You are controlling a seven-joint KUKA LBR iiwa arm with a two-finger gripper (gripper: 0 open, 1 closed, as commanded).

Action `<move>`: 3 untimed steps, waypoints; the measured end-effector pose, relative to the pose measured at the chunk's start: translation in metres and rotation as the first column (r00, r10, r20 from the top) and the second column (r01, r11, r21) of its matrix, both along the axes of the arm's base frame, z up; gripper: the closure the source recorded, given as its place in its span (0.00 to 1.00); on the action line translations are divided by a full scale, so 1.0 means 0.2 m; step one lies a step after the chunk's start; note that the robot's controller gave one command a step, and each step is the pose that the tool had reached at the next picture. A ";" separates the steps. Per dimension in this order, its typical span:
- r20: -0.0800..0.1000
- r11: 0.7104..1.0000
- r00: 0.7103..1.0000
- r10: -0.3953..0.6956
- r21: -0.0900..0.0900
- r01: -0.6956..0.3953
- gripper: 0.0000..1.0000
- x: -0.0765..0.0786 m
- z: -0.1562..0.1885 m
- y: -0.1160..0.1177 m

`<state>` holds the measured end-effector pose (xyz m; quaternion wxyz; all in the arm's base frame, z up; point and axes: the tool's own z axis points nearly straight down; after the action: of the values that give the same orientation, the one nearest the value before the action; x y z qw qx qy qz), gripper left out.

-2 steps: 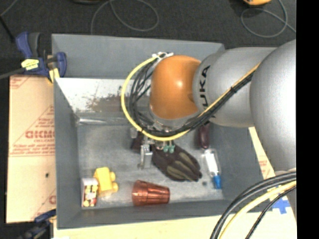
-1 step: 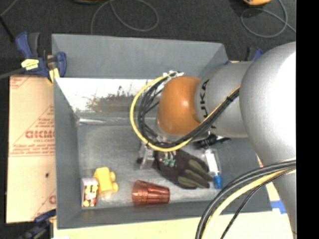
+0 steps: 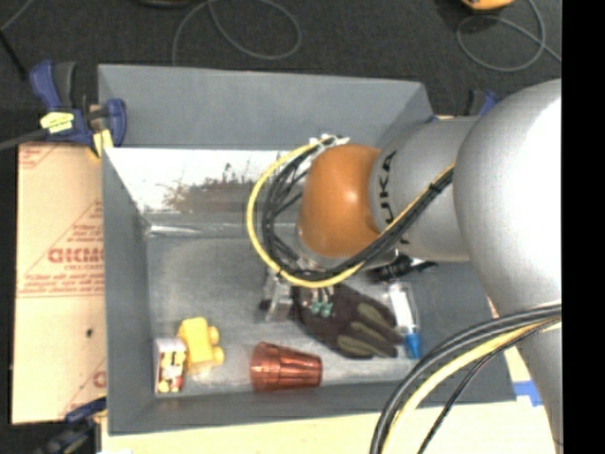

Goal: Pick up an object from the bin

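Glove (image 3: 352,326), dark and crumpled, lies on the floor of the bin (image 3: 123,253) just beside the hand (image 3: 276,303), on the side the arm comes from. Its nearer edge seems to meet the hand's lower end, though you cannot tell for certain whether they touch. Treat the glove as the likeliest thing for the pick, but only as a judgement, since nothing is seen gripped.

The hand stands low in the bin and points straight down, a pose that suits a grasp from above on a flat, limp thing. You cannot tell whether the hand is apart or together, because the orange cover (image 3: 336,201) on the wrist and the yellow and black cables (image 3: 260,220) hide most of it.

Copper cup (image 3: 285,367) lies on its side near the hand, toward the near wall and apart from it. Its round side would probably roll under a grasp from above, which is a reason to prefer the glove.

Yellow toy (image 3: 201,340) and small box (image 3: 170,365) touch each other and rest well away from the hand, on the side away from the arm. They sit close to a corner, where the walls would crowd an approach.

Blue-and-white pen (image 3: 406,322) lies beyond the glove and against it, under the arm.

Judged stage: the hand is down at the floor, with no grasp confirmed and no lift begun. The risk for you to watch is that the soft cloth may slip, or may drag the pen along.
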<state>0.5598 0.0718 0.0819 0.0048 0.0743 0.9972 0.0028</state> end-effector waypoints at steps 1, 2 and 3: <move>0.000 1.000 1.000 -0.003 0.000 0.003 1.00 0.00 0.00 0.00; 0.000 1.000 1.000 -0.004 0.000 0.004 1.00 0.00 0.00 0.00; 0.000 1.000 1.000 -0.005 0.000 0.005 1.00 0.00 0.00 0.00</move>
<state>0.5598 0.0717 0.0819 0.0049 0.0769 0.9970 0.0028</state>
